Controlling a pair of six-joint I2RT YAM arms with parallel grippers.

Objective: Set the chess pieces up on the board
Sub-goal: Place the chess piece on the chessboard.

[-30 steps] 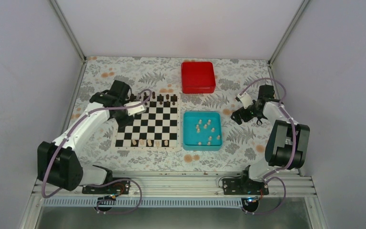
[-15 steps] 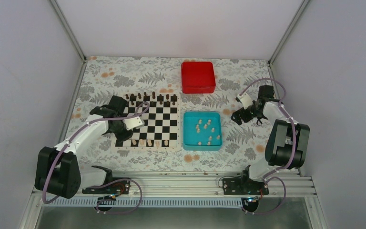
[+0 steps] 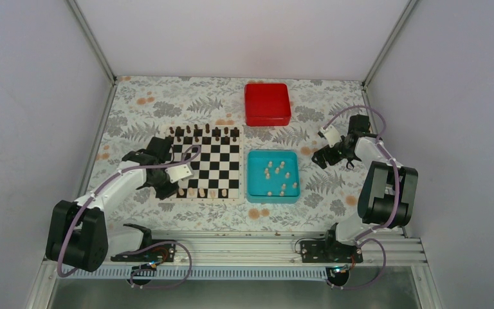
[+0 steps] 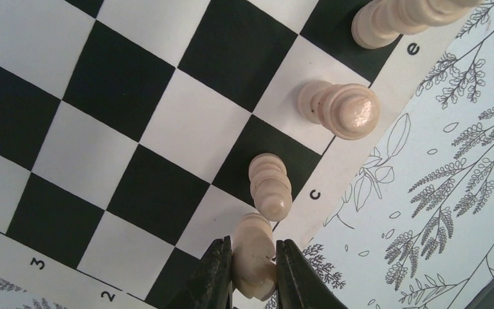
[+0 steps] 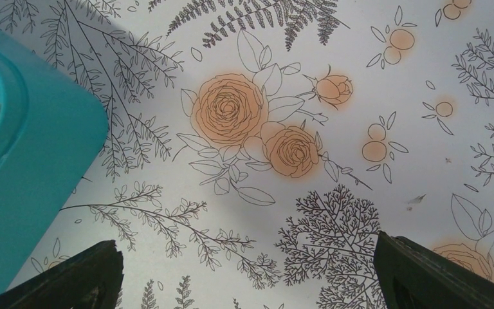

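At lower centre the left gripper [image 4: 253, 246] pinched a chess piece [image 4: 255, 265] over the board [image 4: 135, 116], right gripper [image 5: 246, 244] stood spread wide

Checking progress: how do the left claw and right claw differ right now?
The left claw is shut on a pale chess piece over the board; the right claw is open and empty, over the floral cloth beside the teal tray. Both are black.

On the pale border of the board [image 4: 193, 119], left wrist view: file letter c [image 4: 314, 194] and file letter e [image 4: 413, 49] along one edge; rank numeral 3 [image 4: 36, 262] and rank numeral 2 [image 4: 107, 297] along the adjoining edge; border markings too small to read in the top view.
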